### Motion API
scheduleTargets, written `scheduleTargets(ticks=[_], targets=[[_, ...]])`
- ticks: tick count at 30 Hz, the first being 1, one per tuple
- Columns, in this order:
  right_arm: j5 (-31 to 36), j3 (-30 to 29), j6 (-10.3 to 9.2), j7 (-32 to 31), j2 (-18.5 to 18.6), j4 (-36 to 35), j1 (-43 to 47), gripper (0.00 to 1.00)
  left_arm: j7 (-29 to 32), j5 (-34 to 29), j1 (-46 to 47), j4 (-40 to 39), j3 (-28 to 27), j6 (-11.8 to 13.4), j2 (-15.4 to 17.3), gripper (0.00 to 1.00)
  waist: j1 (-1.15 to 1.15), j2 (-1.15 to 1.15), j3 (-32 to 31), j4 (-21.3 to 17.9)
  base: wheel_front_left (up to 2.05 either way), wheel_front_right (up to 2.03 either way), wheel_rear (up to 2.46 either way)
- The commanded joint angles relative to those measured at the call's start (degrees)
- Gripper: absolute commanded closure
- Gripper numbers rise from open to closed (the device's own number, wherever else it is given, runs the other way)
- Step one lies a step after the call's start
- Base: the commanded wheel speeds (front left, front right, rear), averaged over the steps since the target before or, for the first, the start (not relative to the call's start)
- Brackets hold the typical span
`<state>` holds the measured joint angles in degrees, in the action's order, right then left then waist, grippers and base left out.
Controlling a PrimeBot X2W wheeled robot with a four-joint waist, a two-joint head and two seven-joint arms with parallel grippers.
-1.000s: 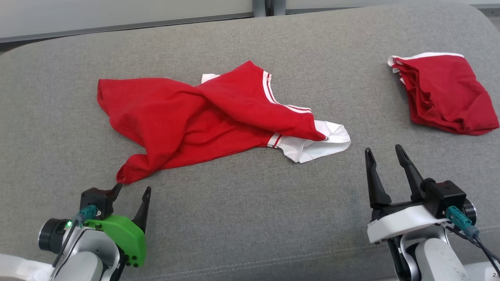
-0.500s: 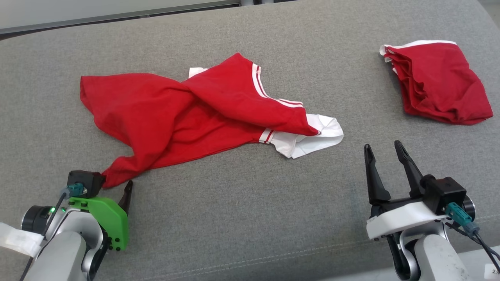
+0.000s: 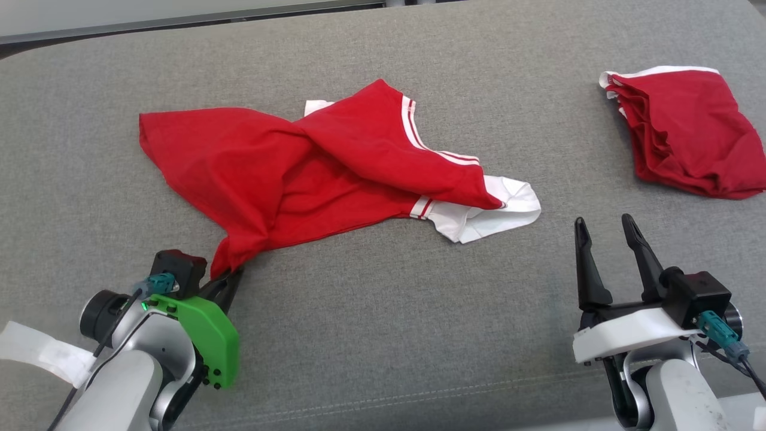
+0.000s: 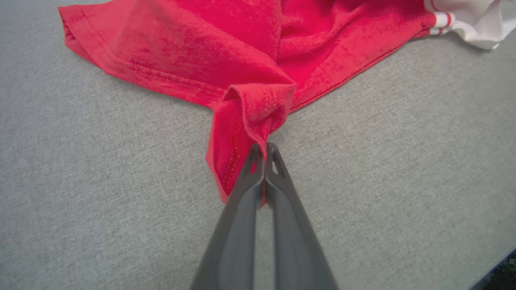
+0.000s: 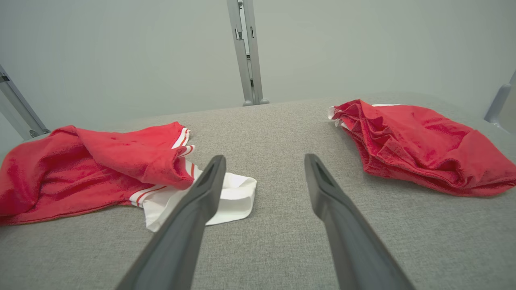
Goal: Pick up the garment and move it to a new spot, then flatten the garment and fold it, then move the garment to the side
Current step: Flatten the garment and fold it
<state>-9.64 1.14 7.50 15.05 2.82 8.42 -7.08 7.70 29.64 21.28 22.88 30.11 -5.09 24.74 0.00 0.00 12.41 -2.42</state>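
A crumpled red garment with white striped sleeves lies across the middle of the grey padded surface; it also shows in the left wrist view and the right wrist view. My left gripper is shut on its near lower corner, the fingers pinching a bunched fold of red cloth. My right gripper stands open above bare surface at the lower right, with nothing between its fingers. Its left finger overlaps the white sleeve in the right wrist view.
A second red garment, folded into a bundle, lies at the far right. The grey surface curves down at its front edge. A pale wall with a metal post stands behind.
My left gripper has moved forward onto the garment's near corner and shut on it. The corner is now bunched and drawn in. The head camera has shifted; the right gripper stays open.
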Motion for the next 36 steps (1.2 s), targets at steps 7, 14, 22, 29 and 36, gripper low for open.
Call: scheduleTargets(ticks=[7,14,22,29,36], targets=[[-0.09,-0.23,-0.03,0.21,0.17,-0.41,0.23,0.0,8.49,5.66,-6.42,-23.29,1.43,-0.88,3.69,1.0,0.0,0.0,0.05,2.22,0.0,0.0,0.0],[-0.21,-0.54,-0.03,0.21,0.18,-0.81,-0.33,0.0,10.13,8.79,-10.5,-33.35,-2.23,3.18,5.97,1.0,0.0,0.0,0.89,2.95,0.0,0.0,0.0],[-0.62,-0.26,-0.03,0.21,0.17,-0.55,-1.48,0.0,6.73,15.94,-11.99,-21.76,-8.34,4.05,4.46,1.0,0.0,0.0,1.88,2.42,0.0,0.0,0.0],[-0.73,-0.48,-0.03,0.22,0.17,-0.07,-1.69,0.0,3.13,17.37,-8.87,-11.32,-9.22,1.8,2.24,1.0,0.0,0.0,1.92,1.87,0.0,0.0,0.0],[-0.73,-0.48,-0.03,0.22,0.18,0.08,-1.8,0.0,-1.68,17.99,-5.17,-1.75,-10.12,0.79,-0.49,0.0,0.0,0.0,1.41,1.53,0.0,0.0,0.0]])
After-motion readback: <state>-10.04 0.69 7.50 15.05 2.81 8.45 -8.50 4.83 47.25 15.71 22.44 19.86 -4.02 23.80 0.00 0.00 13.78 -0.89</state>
